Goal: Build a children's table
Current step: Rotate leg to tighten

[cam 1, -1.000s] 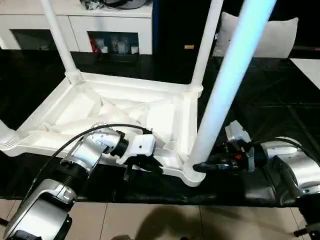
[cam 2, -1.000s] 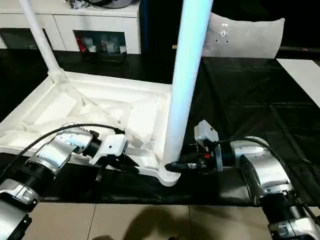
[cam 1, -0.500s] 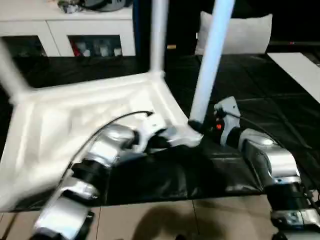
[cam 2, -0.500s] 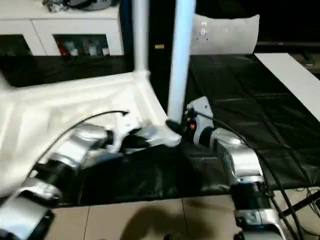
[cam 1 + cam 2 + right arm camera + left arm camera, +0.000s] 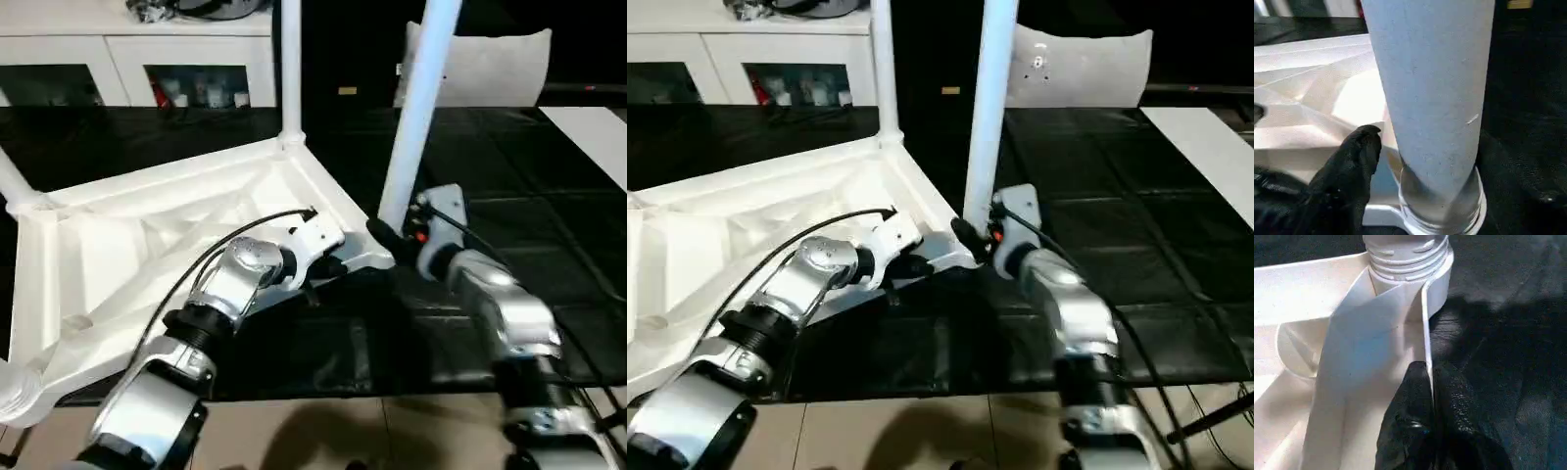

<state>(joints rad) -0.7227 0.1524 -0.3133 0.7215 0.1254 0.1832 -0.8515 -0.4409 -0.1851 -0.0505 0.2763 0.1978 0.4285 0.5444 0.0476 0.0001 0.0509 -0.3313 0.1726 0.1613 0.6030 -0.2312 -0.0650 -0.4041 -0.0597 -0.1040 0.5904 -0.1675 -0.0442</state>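
Tabletop [image 5: 147, 245] lies upside down on the black floor [image 5: 549, 215], and we see 4 legs standing in its corner sockets. Our left fingers [image 5: 1422, 396] are clamped on its thin rim beside the near leg [image 5: 416, 108]; our right fingers are opening.

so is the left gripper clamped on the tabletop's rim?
Yes, the left gripper has its black fingers pinched on either side of the tabletop rim.

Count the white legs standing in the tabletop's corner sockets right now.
4. One leg at the far corner, one at the corner by the right gripper, one at the left corner, one at the near-left corner, mostly cropped.
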